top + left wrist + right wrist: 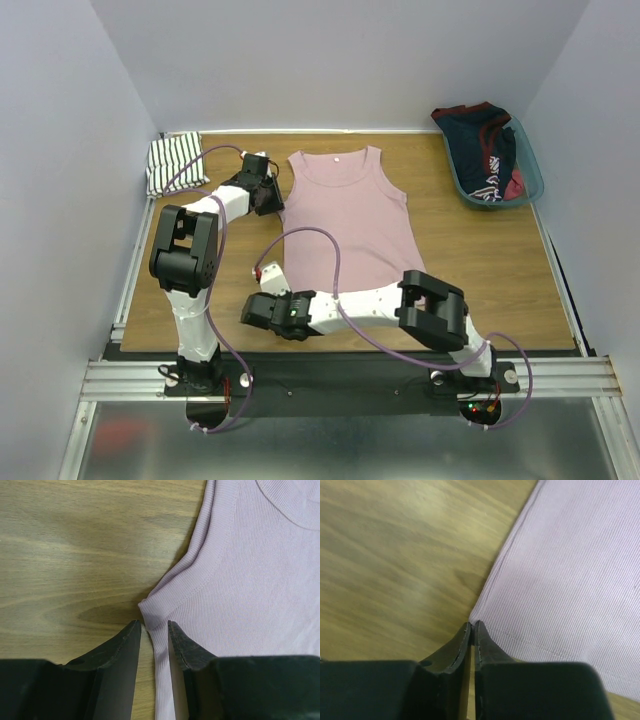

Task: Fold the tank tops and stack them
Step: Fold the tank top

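The pink-mauve tank top [345, 215] lies flat in the middle of the table, neck to the back. The striped tank top [175, 163] lies folded at the back left corner. My left gripper [268, 196] is at the pink top's left armhole. In the left wrist view it [152, 624] is narrowly open, and the top's side edge [162, 670] lies flat between the jaws. My right gripper [263, 280] is at the top's lower left corner. In the right wrist view it [472, 623] is shut, with its tips on the hem corner of the pink cloth [570, 580].
A teal basket [530, 172] with dark navy-and-red clothing [487, 145] stands at the back right. Bare wooden table [220, 300] lies left of the pink top. Grey walls close in the left, back and right sides.
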